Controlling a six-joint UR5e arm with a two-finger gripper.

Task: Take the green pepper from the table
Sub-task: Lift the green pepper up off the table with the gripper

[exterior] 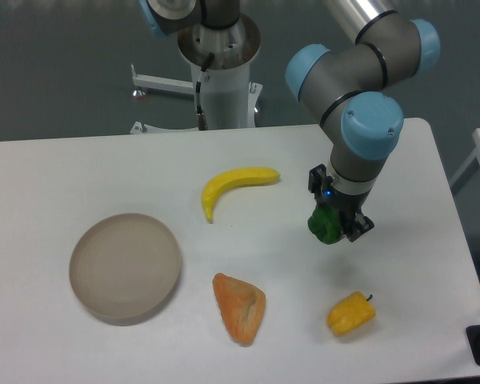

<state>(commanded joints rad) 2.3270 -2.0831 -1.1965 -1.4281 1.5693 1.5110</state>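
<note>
- The gripper points straight down from the arm's grey and blue wrist, over the right half of the white counter.
- Its black fingers are clamped on the green pepper, with the dark-green body bulging out on the left side between them.
- The green pepper sits up and slightly left of the yellow pepper, well apart from it; it is held well above the counter.
- A small blue light glows on the gripper body just above the green pepper.
- The banana lies on the counter up and to the left of the green pepper, its curve opening downward.
- An orange wedge-shaped toy food lies down and to the left of the green pepper, roughly level with the yellow pepper.
- The round beige plate rests far to the left of the green pepper, near the counter's left part.
- The robot's base column stands behind the counter's back edge, above the banana.
</note>
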